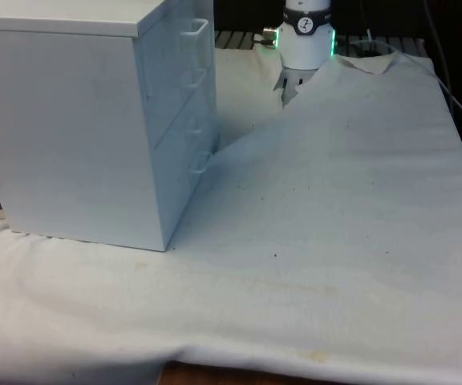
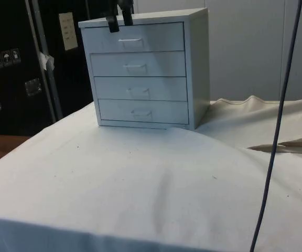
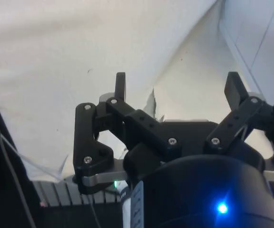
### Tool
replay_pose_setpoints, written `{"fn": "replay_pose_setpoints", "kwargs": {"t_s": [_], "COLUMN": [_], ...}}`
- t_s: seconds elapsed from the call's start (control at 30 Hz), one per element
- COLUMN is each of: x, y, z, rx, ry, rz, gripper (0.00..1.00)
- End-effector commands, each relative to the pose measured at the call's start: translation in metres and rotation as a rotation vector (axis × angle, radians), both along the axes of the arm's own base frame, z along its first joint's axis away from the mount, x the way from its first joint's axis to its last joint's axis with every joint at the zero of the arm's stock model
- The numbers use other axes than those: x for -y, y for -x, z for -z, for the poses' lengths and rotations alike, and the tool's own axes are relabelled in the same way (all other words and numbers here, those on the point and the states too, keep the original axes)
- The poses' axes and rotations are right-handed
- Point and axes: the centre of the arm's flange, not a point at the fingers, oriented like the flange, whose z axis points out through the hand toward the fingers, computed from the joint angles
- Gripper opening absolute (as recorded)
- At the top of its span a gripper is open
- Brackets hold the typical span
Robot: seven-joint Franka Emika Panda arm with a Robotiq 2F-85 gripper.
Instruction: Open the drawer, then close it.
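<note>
White chest (image 2: pixel 143 68) shows four shut drawers; one pincer (image 3: pixel 177 88) spread.

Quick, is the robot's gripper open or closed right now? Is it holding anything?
Gripper: open, fingers spread wide, holding nothing; it hangs over the white cloth near the chest of drawers.

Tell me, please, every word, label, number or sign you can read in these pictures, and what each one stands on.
No text can be read here.
Pale sheet on the dark cabinet in the side view: print too small to read.
Row of small pictogram stickers on that cabinet: symbols, not legible.
Chest of drawers: plain white fronts, no label.
White cloth: plain, only small dark specks.
Gripper: open, black fingers unmarked.
</note>
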Motion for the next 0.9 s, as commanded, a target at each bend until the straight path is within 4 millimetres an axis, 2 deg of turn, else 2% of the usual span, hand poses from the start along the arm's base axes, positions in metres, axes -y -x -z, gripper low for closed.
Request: {"fn": "replay_pose_setpoints", "kwargs": {"t_s": [0.0, 0.3, 0.87], "x": [0.0, -0.003, 0.001], "y": [-0.004, -0.013, 0.004], "z": [0.002, 0.006, 0.026], "rx": [0.006, 0.045, 0.121], "ry": [-0.002, 0.017, -0.035], "rz": [0.0, 0.0, -0.018], "gripper": [1.0, 1.0, 1.0]}}
